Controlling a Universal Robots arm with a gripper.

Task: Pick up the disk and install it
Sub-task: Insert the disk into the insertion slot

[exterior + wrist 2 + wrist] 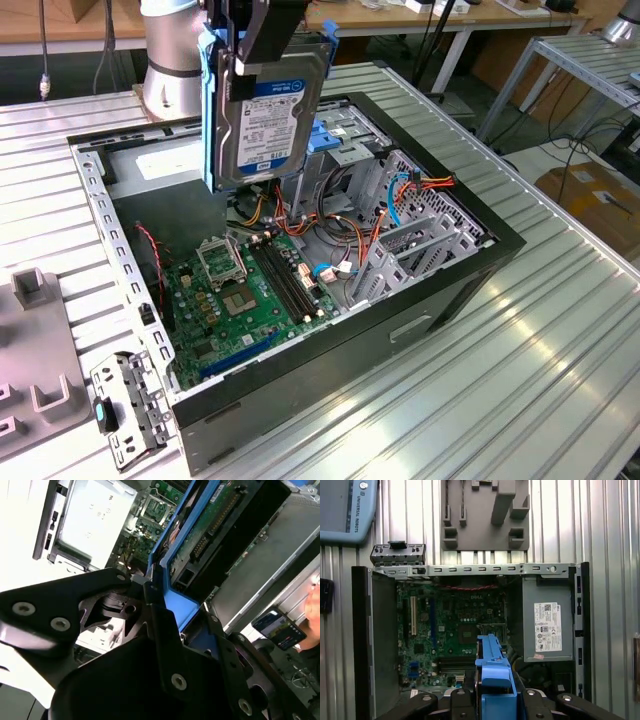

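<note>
- Your gripper (268, 50) is at twelve o'clock in the exterior view; its black fingers are pinched on the upper end of the disk (265, 125).
- The disk hangs upright in the air with its white label facing the camera; the blue carrier frame runs along its edges.
- It is held above the open computer case (300, 390), over the part toward eleven o'clock; the grey power supply box (160, 160) sits just at nine o'clock of it.
- The green motherboard (245, 290) lies at six o'clock of the disk; the slotted metal cage (415, 235) stands at three o'clock of the board, with orange and red cables (330, 215) between them.
- In the first wrist view you look along the disk's blue edge (494, 680) onto the motherboard (455, 625); a finger presses on either side of the frame.
- In the second wrist view the disk's circuit-board face (215, 520) shows.
- On the ribbed table (520, 380), at eight o'clock of the case, lie a grey fixture block (30, 330) and a small metal bracket (125, 410); both are outside the case.
</note>
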